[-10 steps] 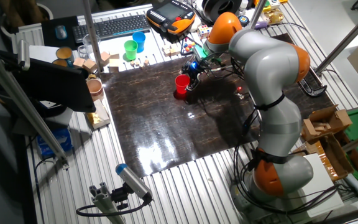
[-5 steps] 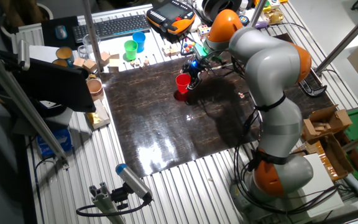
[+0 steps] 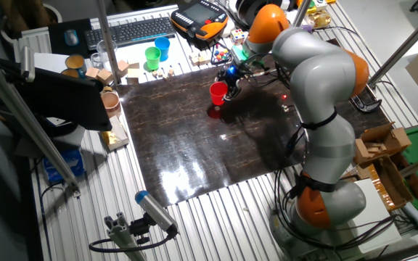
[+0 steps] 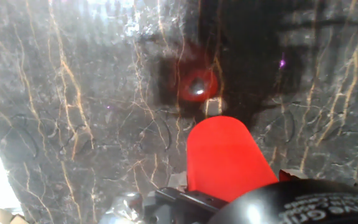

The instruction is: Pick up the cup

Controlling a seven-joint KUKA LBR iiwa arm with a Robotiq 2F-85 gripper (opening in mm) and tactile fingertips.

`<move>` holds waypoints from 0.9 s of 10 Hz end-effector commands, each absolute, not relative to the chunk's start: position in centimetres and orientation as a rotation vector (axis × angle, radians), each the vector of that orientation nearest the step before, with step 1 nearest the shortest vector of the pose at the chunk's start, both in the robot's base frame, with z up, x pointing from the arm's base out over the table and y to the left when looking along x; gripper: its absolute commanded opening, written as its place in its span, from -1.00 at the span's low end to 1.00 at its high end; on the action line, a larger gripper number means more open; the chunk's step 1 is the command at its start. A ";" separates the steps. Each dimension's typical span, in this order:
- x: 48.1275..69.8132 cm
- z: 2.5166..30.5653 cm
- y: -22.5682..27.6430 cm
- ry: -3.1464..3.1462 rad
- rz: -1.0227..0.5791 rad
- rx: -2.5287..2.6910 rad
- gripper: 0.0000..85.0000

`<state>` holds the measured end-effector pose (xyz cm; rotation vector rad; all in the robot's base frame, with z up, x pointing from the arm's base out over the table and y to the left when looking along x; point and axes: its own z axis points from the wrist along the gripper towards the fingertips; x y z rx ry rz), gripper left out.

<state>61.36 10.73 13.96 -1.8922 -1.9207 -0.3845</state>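
The small red cup [image 3: 218, 93] hangs a little above the dark marble board [image 3: 194, 145], near its back edge, with a red reflection under it. My gripper [image 3: 227, 88] is shut on the cup's rim and holds it upright. In the hand view the red cup [image 4: 224, 159] fills the lower middle, seen from above, with its red reflection [image 4: 196, 82] on the board below. My fingers are mostly hidden at the bottom of that view.
A green cup [image 3: 152, 57] and a blue cup [image 3: 162, 47] stand behind the board at the back left. Wooden blocks [image 3: 122, 71], a keyboard [image 3: 129, 32] and an orange pendant [image 3: 198, 20] lie beyond. A black monitor [image 3: 56, 94] stands at the left.
The cup has risen off the board and moved slightly right and back with my gripper shut on it.
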 end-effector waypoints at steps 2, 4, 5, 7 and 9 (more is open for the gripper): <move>61.1 14.8 10.3 -1.925 -0.384 -1.890 0.69; 60.7 15.8 10.0 -1.926 -0.383 -1.891 0.69; 60.4 16.5 9.9 -1.925 -0.384 -1.890 0.69; 59.8 17.6 9.8 -1.921 -0.381 -1.895 0.69; 59.5 18.8 9.1 -1.910 -0.380 -1.905 0.69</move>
